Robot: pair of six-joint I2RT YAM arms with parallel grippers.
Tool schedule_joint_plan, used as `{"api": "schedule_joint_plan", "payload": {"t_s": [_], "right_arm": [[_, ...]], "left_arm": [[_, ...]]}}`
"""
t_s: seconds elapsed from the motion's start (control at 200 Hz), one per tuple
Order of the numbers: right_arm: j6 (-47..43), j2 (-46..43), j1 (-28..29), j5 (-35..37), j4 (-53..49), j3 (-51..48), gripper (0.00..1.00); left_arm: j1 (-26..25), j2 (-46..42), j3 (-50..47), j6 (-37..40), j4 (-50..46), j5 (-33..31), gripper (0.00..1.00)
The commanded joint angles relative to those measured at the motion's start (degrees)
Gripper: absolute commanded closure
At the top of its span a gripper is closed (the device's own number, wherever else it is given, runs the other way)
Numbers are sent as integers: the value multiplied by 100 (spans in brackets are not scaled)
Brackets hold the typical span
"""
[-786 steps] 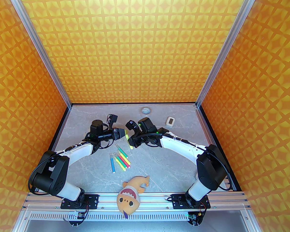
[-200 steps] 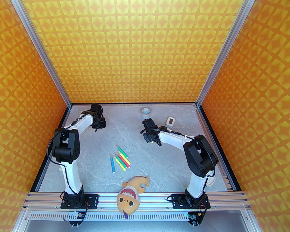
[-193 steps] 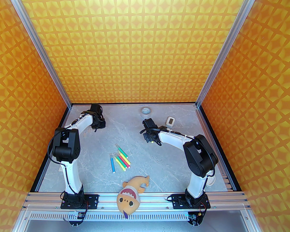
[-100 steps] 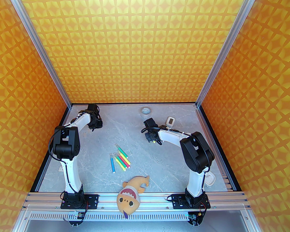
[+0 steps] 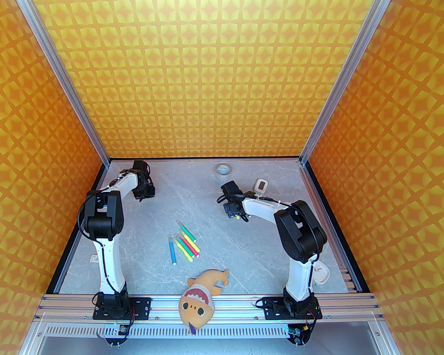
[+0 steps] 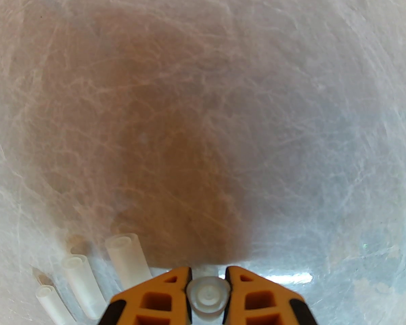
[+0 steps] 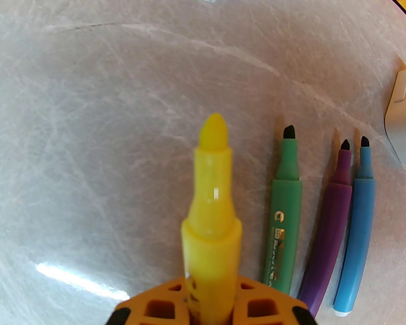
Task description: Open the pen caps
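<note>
In the left wrist view, the left gripper (image 6: 208,281) is clamped narrowly on a whitish cap (image 6: 208,295) at the bottom centre of the frame. The cap's round end faces the camera between the orange fingers (image 6: 162,293). Three loose caps (image 6: 79,278) lie side by side on the grey marble-patterned table (image 6: 291,113) at the lower left, just beside the gripper. In the right wrist view, the right gripper (image 7: 209,305) is closed around a yellow marker (image 7: 211,195), whose bare tip points up the frame above the table. To its right a green marker (image 7: 284,212), a purple marker (image 7: 331,225) and a blue marker (image 7: 357,229) lie uncapped in a row, tips toward the top of the frame, purple and blue close together. A white device (image 7: 404,120) sits at the right edge. In the top view, the left gripper is at the upper left of the table and the right gripper at centre right, well apart. A bunch of capped markers (image 5: 185,244) lies between them in the middle, and a plush toy (image 5: 201,294) lies at the bottom edge.
</note>
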Motion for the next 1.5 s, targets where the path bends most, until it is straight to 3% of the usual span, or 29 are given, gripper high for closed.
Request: {"api": "schedule_joint_plan", "payload": {"t_s": [0.0, 0.545, 0.965, 1.4, 1.496], "right_arm": [[126, 135, -37, 124, -113, 178, 100], [189, 275, -68, 185, -252, 307, 92], [233, 309, -71, 219, -296, 320, 83], [234, 392, -72, 203, -384, 427, 75], [232, 415, -72, 194, -401, 450, 75]], "left_arm": [[51, 129, 167, 138, -118, -78, 89], [84, 187, 145, 182, -124, -56, 76], [86, -272, -105, 184, 11, 130, 72], [76, -1507, -791, 138, 685, 1409, 66], [77, -1924, -1334, 88, 1052, 1570, 66]]}}
